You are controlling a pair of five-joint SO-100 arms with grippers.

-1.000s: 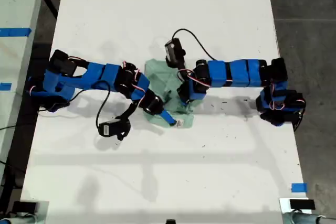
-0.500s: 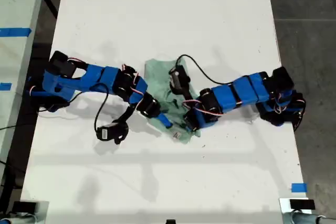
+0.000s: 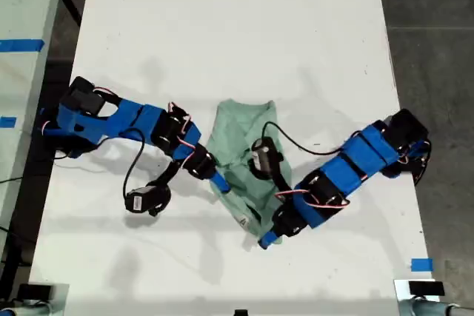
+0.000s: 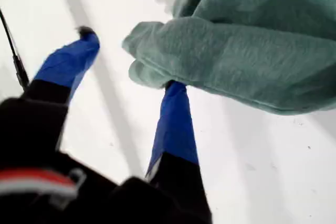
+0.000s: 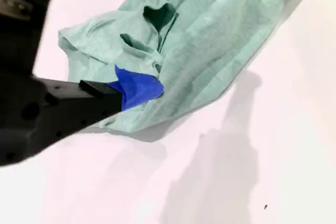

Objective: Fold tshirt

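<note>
While the small pale mint-green cloth T-shirt lies crumpled near the middle of the white table, stretched slantwise between the two arms, the fold is not yet neat. Its small white tag shows near the lower end in the exterior view.

My first gripper, on the arm at the exterior view's left, is released. In the first wrist view its blue jaws stand wide apart: one tip touches the rolled edge of the shirt, the other is over bare table, and nothing is between them.

My second gripper, on the arm at the exterior view's right, looks clenched on a bunched edge of the shirt. Only one blue jaw shows there, pressed into gathered cloth, with the other hidden under it. That edge hangs a little above the table, throwing a shadow.

I judge that the main risk is dragging. With only one side held, pulling further would slide the whole garment into a rope-like twist instead of a flat fold. The bunched grip probably holds several layers, so letting go may leave a lump. The open jaw at the rolled edge could also snag the cloth and roll it further.
</note>
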